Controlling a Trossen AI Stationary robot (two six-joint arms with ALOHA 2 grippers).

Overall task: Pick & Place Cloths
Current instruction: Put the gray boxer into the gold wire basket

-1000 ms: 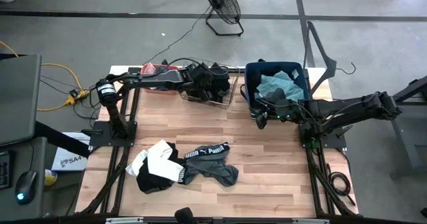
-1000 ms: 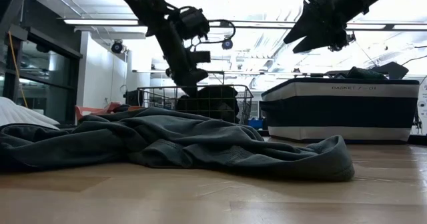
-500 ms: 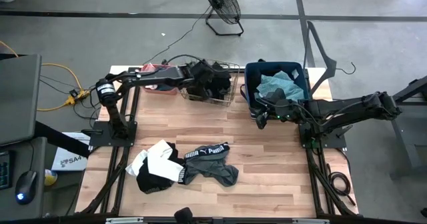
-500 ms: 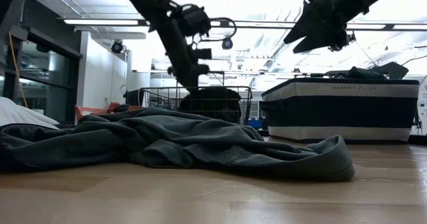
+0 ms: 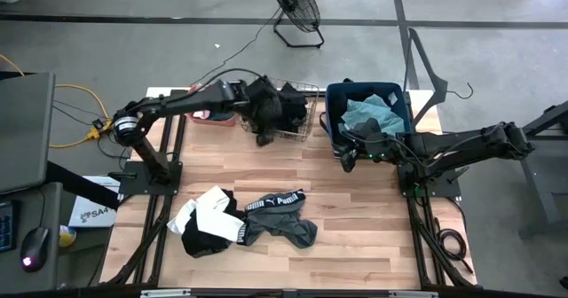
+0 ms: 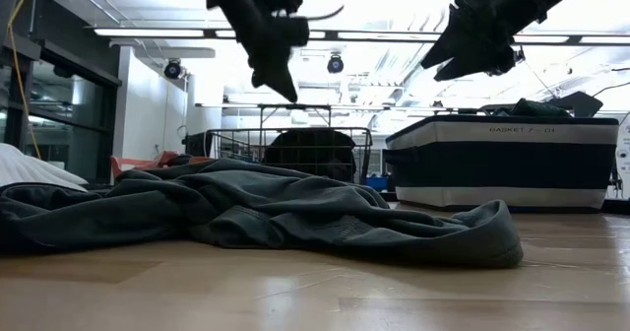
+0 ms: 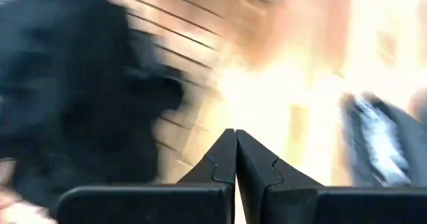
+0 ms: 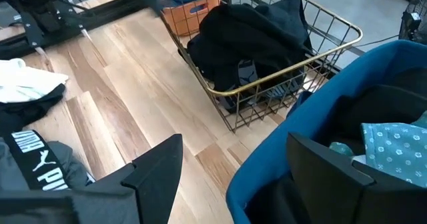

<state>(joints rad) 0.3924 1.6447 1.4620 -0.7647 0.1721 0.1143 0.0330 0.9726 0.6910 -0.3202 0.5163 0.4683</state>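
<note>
Tabletop [image 5: 355, 209], pale wood, carries everything. Dark blue bin [image 5: 368, 112] at far right holds a teal cloth [image 5: 373, 113]; wire basket [image 5: 288, 112] beside it holds a heap of black cloths [image 8: 250, 41]. A coral tub [image 8: 190, 7] sits beyond the basket. Near the front edge lie a grey-black garment with a lettered waistband [image 5: 280, 216] and, touching it, a white-and-black piece [image 5: 209, 218].

Left hand [image 7: 235, 159]: fingers pressed together, nothing between them, hanging above the tabletop at the basket's near-left corner. Right hand [image 8: 233, 167]: fingers part open, empty, hovering over the near rim of the blue bin.

Risks, as judged:
- Left hand is shut; a descent onto cloth without opening first would push fabric, not take it.
- Basket wire stands close to the left hand; a sideways sweep could snag it and drag the basket.
- Front garments overlap; one grasp may lift both.

Hard to make out: left wrist view is smeared. The low view is partly blocked by the grey garment, hiding the tabletop behind. The basket heap cannot be counted.
</note>
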